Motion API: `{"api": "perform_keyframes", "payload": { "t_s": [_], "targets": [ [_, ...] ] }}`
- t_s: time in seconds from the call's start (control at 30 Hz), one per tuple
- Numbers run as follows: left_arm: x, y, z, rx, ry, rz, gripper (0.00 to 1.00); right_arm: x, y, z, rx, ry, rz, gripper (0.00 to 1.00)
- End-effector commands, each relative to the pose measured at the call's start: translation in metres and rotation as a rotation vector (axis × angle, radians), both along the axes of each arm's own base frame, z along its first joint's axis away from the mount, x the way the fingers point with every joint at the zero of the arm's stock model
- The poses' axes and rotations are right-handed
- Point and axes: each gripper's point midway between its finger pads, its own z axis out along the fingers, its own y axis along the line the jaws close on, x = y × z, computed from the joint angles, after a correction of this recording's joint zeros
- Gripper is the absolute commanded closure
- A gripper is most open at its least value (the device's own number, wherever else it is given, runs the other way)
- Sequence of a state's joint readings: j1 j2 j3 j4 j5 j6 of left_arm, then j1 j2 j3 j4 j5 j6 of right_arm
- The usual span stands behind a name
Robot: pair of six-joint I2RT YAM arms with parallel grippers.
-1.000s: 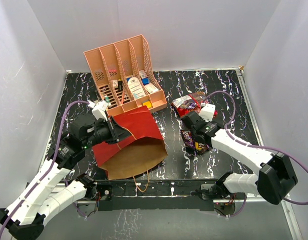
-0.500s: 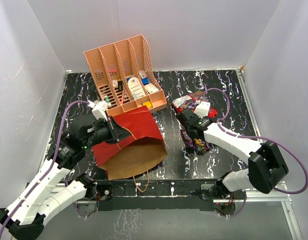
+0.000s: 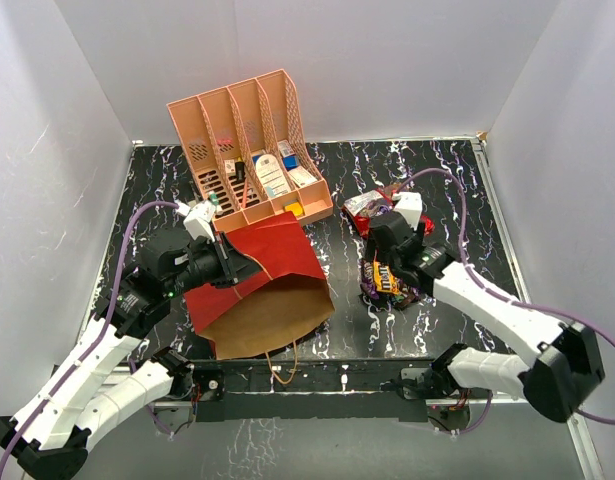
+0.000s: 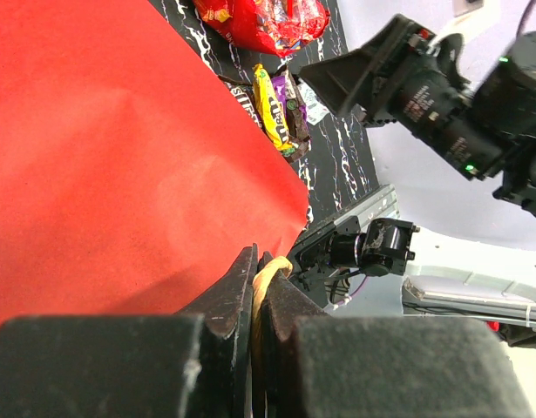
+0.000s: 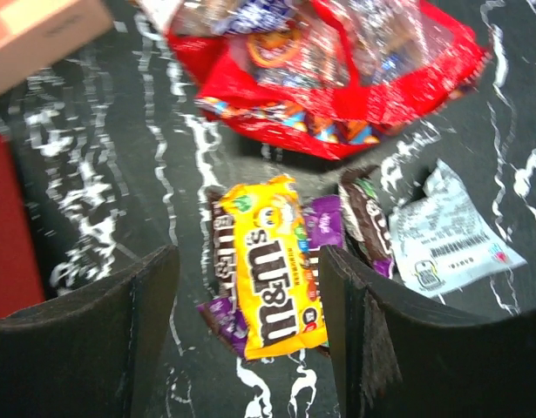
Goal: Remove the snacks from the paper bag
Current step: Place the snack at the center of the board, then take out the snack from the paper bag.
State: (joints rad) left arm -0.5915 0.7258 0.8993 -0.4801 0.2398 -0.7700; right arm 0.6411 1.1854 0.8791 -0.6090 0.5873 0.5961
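Observation:
The red paper bag (image 3: 255,262) lies on its side, its brown inside facing the near edge. My left gripper (image 3: 230,268) is at its left rim, shut on a tan cord handle (image 4: 269,277); red paper (image 4: 119,157) fills the left part of the left wrist view. The snacks lie on the table to the right: a shiny red bag (image 5: 337,78), a yellow pack (image 5: 268,266) over purple (image 5: 324,225) and dark brown (image 5: 365,218) packs, and a silvery wrapper (image 5: 446,231). My right gripper (image 5: 250,348) hangs open just above the yellow pack (image 3: 382,280), fingers (image 5: 363,331) either side, touching nothing.
A salmon-pink slotted organizer (image 3: 249,150) with small boxes and cards stands behind the bag, its corner (image 5: 41,26) near the red snack bag. White walls close in the black marbled table (image 3: 447,180) on three sides.
My right gripper has opened and the yellow pack now lies on the candy pile below it. The right arm shifted slightly. The left arm and the bag have not moved.

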Motion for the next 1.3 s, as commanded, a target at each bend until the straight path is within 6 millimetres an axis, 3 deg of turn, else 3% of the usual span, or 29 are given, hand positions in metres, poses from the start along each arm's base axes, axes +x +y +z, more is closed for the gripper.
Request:
{"api": "perform_keyframes", "payload": {
  "t_s": [0.0, 0.13, 0.27, 0.47, 0.6, 0.7, 0.83, 1.0, 1.1, 1.27],
  "targets": [
    [-0.001, 0.002, 0.0, 0.002, -0.005, 0.002, 1.0, 0.002, 0.047, 0.04, 0.146, -0.132, 0.313, 0.32],
    [-0.001, 0.002, -0.001, 0.001, -0.001, 0.001, 1.0, -0.02, 0.086, 0.072, 0.313, -0.241, 0.578, 0.27],
    [-0.001, 0.002, -0.001, 0.0, 0.001, 0.001, 1.0, -0.057, 0.123, 0.101, 0.459, -0.321, 0.881, 0.27],
    [-0.001, 0.002, -0.001, 0.001, 0.003, 0.002, 1.0, -0.111, 0.156, 0.136, 0.58, -0.387, 1.29, 0.23],
    [0.0, 0.001, -0.001, 0.0, 0.002, 0.002, 1.0, -0.148, 0.174, 0.148, 0.66, -0.406, 1.482, 0.2],
    [0.0, 0.0, -0.001, 0.0, 0.003, -0.001, 1.0, -0.174, 0.194, 0.15, 0.66, -0.416, 1.567, 0.2],
    [0.001, 0.0, -0.002, 0.004, 0.004, 0.001, 1.0, -0.19, 0.214, 0.151, 0.612, -0.484, 1.562, 0.19],
    [0.001, -0.002, 0.001, 0.0, 0.001, -0.007, 1.0, -0.18, 0.227, 0.143, 0.53, -0.601, 1.431, 0.19],
    [0.001, -0.001, 0.003, -0.003, -0.004, -0.007, 1.0, -0.175, 0.234, 0.13, 0.445, -0.662, 1.4, 0.19],
    [0.001, 0.0, 0.006, -0.006, -0.011, -0.004, 1.0, -0.185, 0.256, 0.096, 0.283, -0.763, 1.456, 0.2]
  ]
}}
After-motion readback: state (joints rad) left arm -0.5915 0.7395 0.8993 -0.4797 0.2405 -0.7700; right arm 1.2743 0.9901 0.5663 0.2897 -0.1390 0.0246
